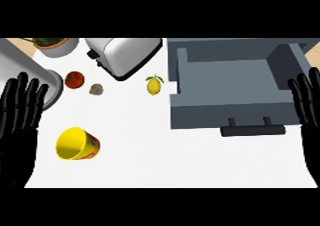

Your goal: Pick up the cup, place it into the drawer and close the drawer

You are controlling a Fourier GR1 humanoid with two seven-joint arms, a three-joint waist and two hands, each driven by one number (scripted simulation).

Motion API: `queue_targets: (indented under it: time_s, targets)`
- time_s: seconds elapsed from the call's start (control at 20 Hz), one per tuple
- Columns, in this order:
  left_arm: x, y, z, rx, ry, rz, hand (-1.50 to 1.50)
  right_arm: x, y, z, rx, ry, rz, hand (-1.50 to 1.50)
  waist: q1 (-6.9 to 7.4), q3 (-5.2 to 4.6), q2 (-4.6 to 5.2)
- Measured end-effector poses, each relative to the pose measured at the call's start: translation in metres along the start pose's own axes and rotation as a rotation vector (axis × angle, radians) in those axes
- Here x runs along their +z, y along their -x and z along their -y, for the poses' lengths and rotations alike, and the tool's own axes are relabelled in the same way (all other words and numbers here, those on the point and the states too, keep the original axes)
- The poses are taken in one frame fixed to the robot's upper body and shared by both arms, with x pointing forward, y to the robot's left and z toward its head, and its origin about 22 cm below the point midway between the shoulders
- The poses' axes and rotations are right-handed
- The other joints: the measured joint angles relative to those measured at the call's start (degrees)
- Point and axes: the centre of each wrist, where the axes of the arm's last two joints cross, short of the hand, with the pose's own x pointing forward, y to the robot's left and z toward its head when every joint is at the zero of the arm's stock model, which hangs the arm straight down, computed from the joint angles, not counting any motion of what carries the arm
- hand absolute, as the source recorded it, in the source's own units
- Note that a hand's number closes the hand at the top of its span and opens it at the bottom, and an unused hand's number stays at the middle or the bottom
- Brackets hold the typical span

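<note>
Item: yellow cup (77,144), standing upright on the white counter (162,150), near-left, well apart from the open grey drawer (221,84). Step, as we judge it: the pickup. We should close around the cup's wall, lift clear, then carry it rightward over the drawer's front edge. Left hand (19,119): fingers straight, apart, holding nothing, beside the cup. Right hand (311,110): likewise flat, empty, resting at the right edge.

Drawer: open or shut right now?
Open. The drawer is pulled out, its grey interior exposed and bare, handle toward the robot.
</note>
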Motion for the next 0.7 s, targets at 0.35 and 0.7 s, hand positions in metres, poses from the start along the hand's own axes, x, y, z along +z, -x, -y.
queue_targets:
  time_s: [0.35,0.7]
  targets:
    - [-0.003,-0.003,0.008,-0.127,-0.305,-0.002,-1.50,0.004,0.004,-0.006,-0.059,-0.012,-0.036,-1.50,1.31,-1.28,-1.57]
    - [-0.012,0.005,0.037,-0.069,-0.519,-0.039,-1.50,-0.005,0.007,-0.012,-0.154,-0.058,-0.084,-1.50,1.40,-1.56,-1.81]
